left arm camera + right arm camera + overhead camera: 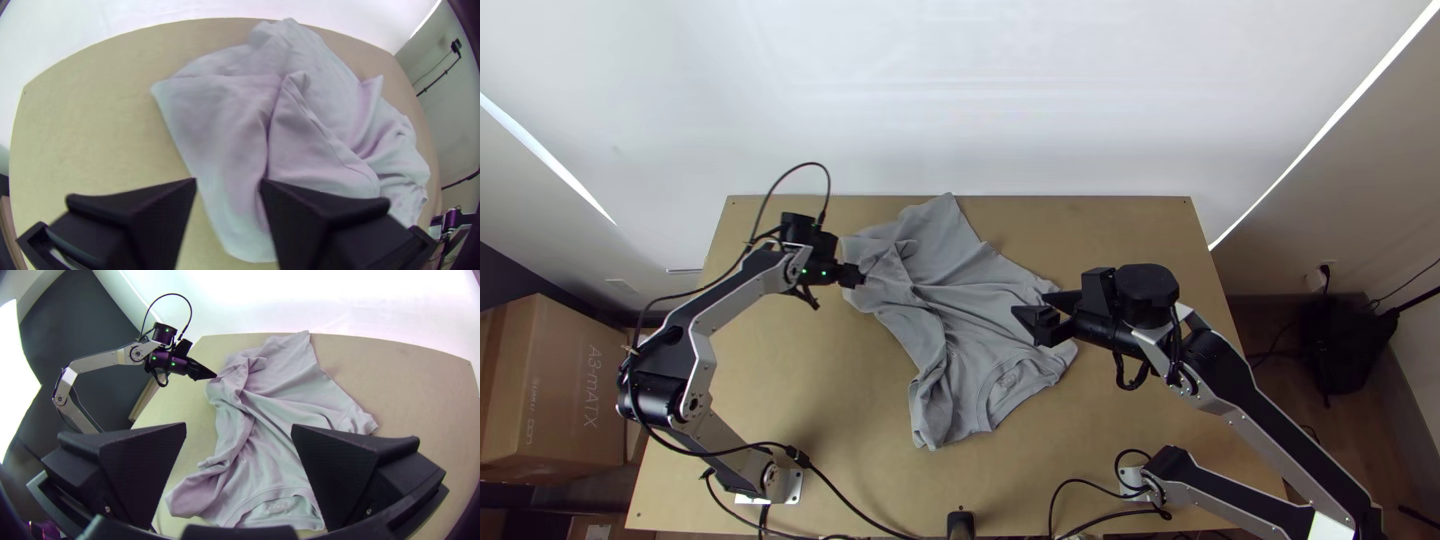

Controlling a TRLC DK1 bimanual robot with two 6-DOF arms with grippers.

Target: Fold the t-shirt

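Cardboard box (565, 350), left side of the top view — lettering (593, 384) "A3-MATX"; smaller print beside it, not clearly legible. Grey T-shirt (280, 400) — collar print (278, 506), illegible.

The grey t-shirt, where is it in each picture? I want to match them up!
Top view: the t-shirt lies rumpled in the middle.
Left wrist view: beyond the left gripper, partly hidden behind its fingers.
Right wrist view: beyond and between the right gripper's fingers, collar end nearest.
Shared landmark: the table's far edge along the white wall.
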